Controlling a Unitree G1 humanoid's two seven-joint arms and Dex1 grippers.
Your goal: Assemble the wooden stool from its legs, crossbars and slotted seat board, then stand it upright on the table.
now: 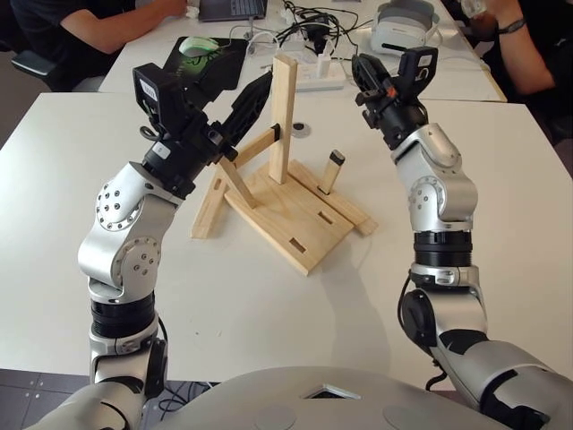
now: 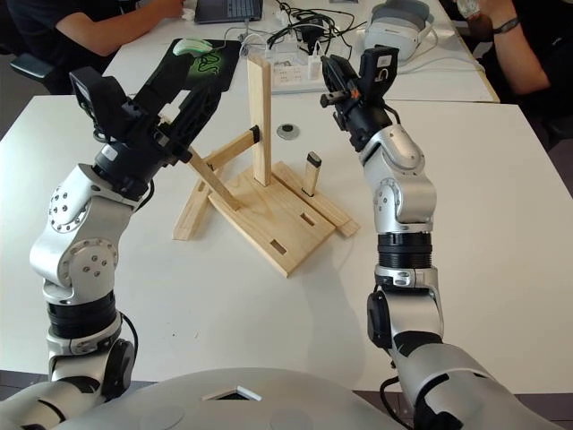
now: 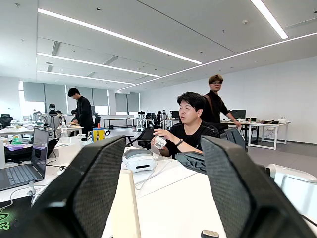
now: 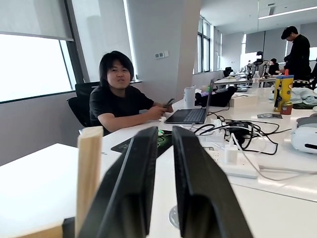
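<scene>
The slotted seat board [image 1: 295, 219] lies flat on the white table. One wooden leg [image 1: 284, 116] stands upright in it, and a crossbar [image 1: 255, 148] runs from that leg down to a slanted leg [image 1: 213, 202] resting at the board's left edge. A short peg with a black tip [image 1: 333, 170] sticks up from the board's right side. My left gripper [image 1: 260, 91] is open, its fingertips close beside the upright leg's upper part [image 3: 123, 198]. To the right of the leg's top [image 4: 89, 173], my right gripper [image 1: 365, 76] moves slightly open, holding nothing.
Behind the stool parts lie a power strip with cables [image 1: 315, 76], a white headset [image 1: 403, 27] and a black mat with a green mouse [image 1: 201, 49]. A round cable port [image 1: 300, 130] sits in the table. Bare table spreads in front and to the right.
</scene>
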